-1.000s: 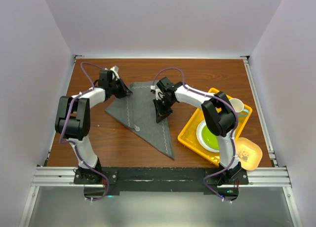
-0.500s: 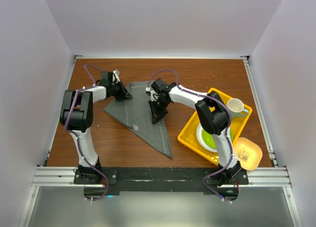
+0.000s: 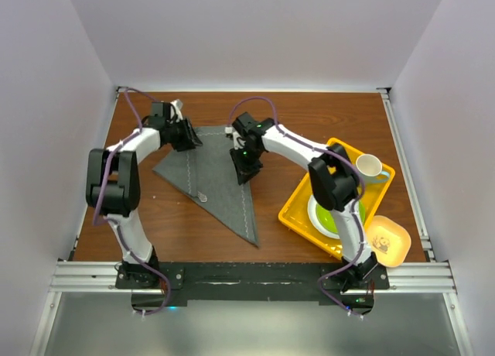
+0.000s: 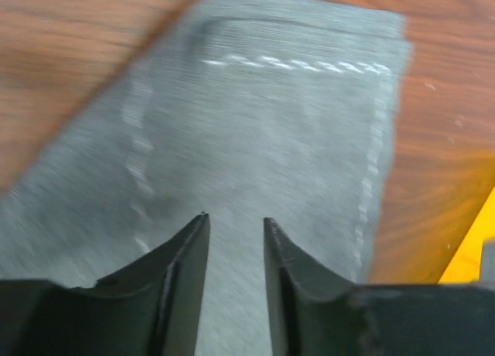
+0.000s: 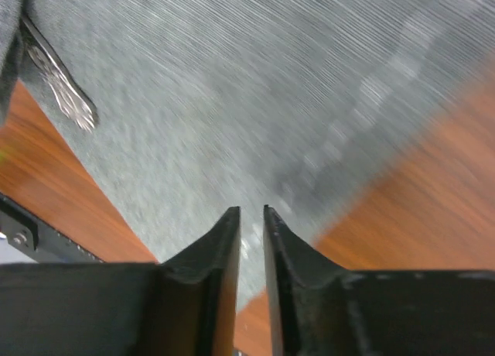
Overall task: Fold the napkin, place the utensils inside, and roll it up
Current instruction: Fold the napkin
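The dark grey napkin (image 3: 209, 178) lies folded into a triangle on the wooden table, its long point toward the near edge. A slim silvery utensil (image 3: 200, 194) shows near its left edge, and its handle (image 5: 58, 81) pokes out in the right wrist view. My left gripper (image 3: 189, 137) is at the napkin's far left corner, with its jaws narrowly apart and nothing between them (image 4: 235, 220). My right gripper (image 3: 244, 170) is at the right edge, its jaws slightly open just above the cloth (image 5: 232, 85).
A yellow tray (image 3: 298, 209) at the right holds a green plate (image 3: 329, 214) and a white mug (image 3: 369, 167). A yellow bowl (image 3: 389, 240) sits at the near right. The tray's edge (image 4: 472, 248) shows in the left wrist view.
Both grippers have moved left and toward the far side. The napkin and the utensil on it slid with them, away from the yellow tray.
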Controlling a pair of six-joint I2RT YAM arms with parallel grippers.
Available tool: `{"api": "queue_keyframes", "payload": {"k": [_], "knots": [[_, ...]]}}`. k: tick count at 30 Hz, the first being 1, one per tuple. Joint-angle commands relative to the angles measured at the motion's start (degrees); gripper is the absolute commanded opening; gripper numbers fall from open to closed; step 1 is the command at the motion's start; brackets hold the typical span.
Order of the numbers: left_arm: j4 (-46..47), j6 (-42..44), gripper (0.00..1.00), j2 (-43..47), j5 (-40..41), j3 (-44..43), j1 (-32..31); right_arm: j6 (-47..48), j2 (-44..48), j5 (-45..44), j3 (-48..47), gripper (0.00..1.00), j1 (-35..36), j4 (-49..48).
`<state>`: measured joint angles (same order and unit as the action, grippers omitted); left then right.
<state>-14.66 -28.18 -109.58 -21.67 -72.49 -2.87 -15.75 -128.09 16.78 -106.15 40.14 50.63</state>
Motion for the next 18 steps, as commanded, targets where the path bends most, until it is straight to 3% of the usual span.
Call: {"api": "queue_keyframes", "payload": {"k": [1,7,8,11,18], "knots": [[-3.89,6.2,0.48,15.42,4.61,4.0,-10.02,0.89,13.64,-3.5,7.25,0.29,-7.35,2.37],[-3.63,10.43,0.51,35.46,13.13,22.46,-30.76,1.43,25.76,-8.16,13.16,0.45,-13.68,1.58],[-2.84,10.6,0.51,39.58,14.28,25.61,-36.53,0.12,26.83,-8.51,13.51,0.47,-14.47,1.31],[-1.52,9.73,0.53,44.52,18.58,29.14,-46.82,-1.91,30.7,-8.08,14.04,0.49,-18.25,0.87],[-1.96,8.76,0.57,38.66,32.38,29.69,-67.33,0.01,35.63,-7.02,16.15,0.55,-22.03,-1.24]]}}
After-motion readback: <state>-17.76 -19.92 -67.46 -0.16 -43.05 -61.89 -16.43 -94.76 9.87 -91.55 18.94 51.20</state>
